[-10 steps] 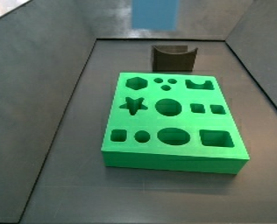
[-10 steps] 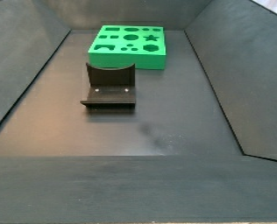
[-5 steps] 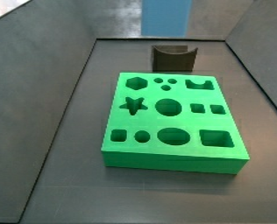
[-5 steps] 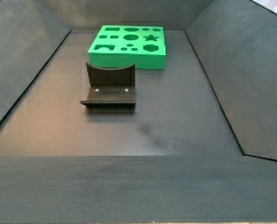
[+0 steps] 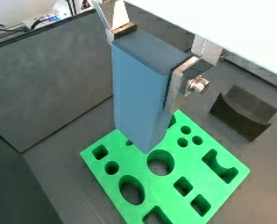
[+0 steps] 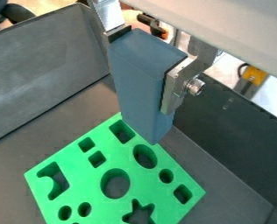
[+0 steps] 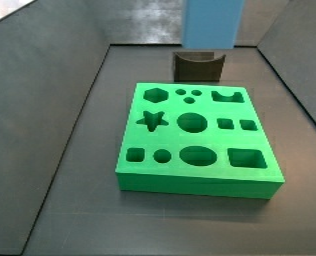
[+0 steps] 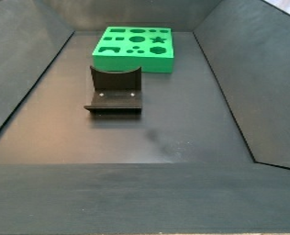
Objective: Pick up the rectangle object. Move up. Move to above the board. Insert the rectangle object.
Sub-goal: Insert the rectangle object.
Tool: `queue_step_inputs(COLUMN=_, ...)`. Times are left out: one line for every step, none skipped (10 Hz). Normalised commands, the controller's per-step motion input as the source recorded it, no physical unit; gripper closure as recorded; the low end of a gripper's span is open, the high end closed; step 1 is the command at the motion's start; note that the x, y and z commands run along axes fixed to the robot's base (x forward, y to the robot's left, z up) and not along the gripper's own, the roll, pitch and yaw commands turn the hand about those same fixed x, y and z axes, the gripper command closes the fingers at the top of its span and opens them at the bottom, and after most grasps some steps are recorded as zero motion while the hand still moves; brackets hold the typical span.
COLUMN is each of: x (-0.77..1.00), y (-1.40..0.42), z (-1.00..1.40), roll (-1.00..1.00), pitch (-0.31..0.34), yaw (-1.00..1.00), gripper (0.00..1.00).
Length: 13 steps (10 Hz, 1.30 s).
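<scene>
My gripper [image 5: 152, 59] is shut on the rectangle object [image 5: 144, 96], a tall light-blue block. Its silver fingers [image 5: 184, 80] clamp the block's upper end in both wrist views [image 6: 147, 87]. The block hangs upright in the air above the green board [image 5: 188, 166], over the board's edge region [image 6: 80, 179]. In a side view only the block's lower part [image 7: 212, 22] shows, at the picture's top above the fixture [image 7: 198, 66], behind the board [image 7: 201, 188]. The gripper itself is out of frame there. In a side view [image 8: 133, 62] the board lies at the far end, with neither block nor gripper in view.
The dark fixture [image 8: 115, 92] stands on the floor next to the board and also shows in a wrist view [image 5: 246, 109]. Dark sloping walls [image 7: 47, 90] enclose the floor on all sides.
In the side view the blue block has moved to the right and come a little lower in the picture. The board and the fixture have not moved.
</scene>
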Motion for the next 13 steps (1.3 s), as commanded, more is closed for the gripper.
queue_step_inputs(x=0.4, y=0.0, z=0.0, roll=0.28, pitch=0.123, yaw=0.2, gripper=1.0)
queue_step_inputs(x=0.45, y=0.0, z=0.0, roll=0.26, pitch=0.13, yaw=0.2, gripper=1.0)
queue_step_inputs(x=0.44, y=0.0, z=0.0, roll=0.24, pitch=0.129, yaw=0.19, gripper=1.0)
queue_step_inputs(x=0.34, y=0.0, z=-0.02, roll=0.25, pitch=0.101, yaw=0.16, gripper=1.0)
queue_step_inputs(x=0.41, y=0.0, z=-0.01, roll=0.25, pitch=0.1, yaw=0.2, gripper=1.0)
queue_step_inputs(x=0.46, y=0.0, z=-0.04, roll=0.21, pitch=0.073, yaw=0.22, gripper=1.0)
queue_step_inputs(x=0.49, y=-0.01, z=-0.1, roll=0.2, pitch=0.036, yaw=0.23, gripper=1.0)
queue_step_inputs(x=0.49, y=-0.13, z=-0.21, roll=0.22, pitch=0.014, yaw=0.27, gripper=1.0)
queue_step_inputs(x=0.47, y=-0.26, z=-0.24, roll=0.22, pitch=0.006, yaw=0.17, gripper=1.0)
queue_step_inputs(x=0.49, y=-0.33, z=-0.24, roll=0.25, pitch=0.01, yaw=0.14, gripper=1.0)
queue_step_inputs(x=0.47, y=-0.36, z=-0.26, roll=0.25, pitch=0.0, yaw=0.12, gripper=1.0)
queue_step_inputs(x=0.47, y=-0.36, z=-0.29, roll=0.25, pitch=0.0, yaw=0.07, gripper=1.0)
queue_step_inputs(x=0.41, y=-0.35, z=-0.32, roll=0.26, pitch=0.0, yaw=0.0, gripper=1.0)
